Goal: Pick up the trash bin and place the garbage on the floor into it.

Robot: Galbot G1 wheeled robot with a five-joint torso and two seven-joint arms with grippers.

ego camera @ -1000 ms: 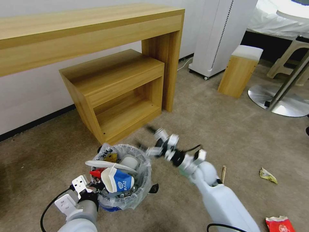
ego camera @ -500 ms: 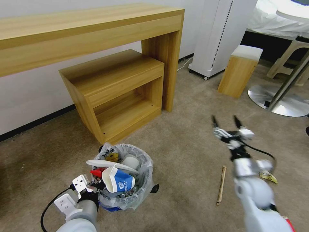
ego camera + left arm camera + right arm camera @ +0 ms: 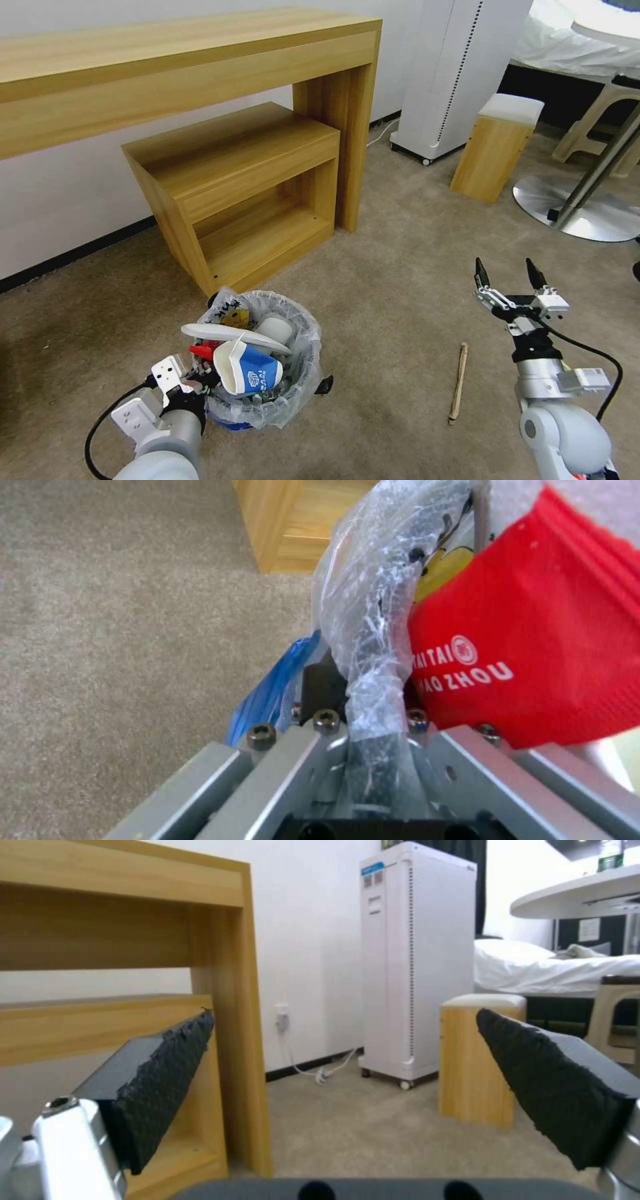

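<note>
Your left gripper (image 3: 193, 387) is clamped on the near rim of the trash bin (image 3: 293, 393), which is heaped with garbage (image 3: 248, 370) just in front of the low wooden shelf (image 3: 233, 187). Your right gripper (image 3: 508, 275) hangs over bare carpet (image 3: 400, 267), fingers spread wide, nothing between them. The wooden stick (image 3: 457, 382) lies on the floor between bin and right arm.

We see a long wooden desk (image 3: 187, 60) across the top left, up against the white wall (image 3: 60, 193). A small wooden shelf box (image 3: 240, 187) sits under it on the tan carpet (image 3: 400, 267). A tall white machine (image 3: 460, 73) stands at the top, right of the desk. Just beside it, lower right, is a little wooden stool (image 3: 497, 147) with a white top. A shiny round table foot (image 3: 580, 210) lies at the right edge.
</note>
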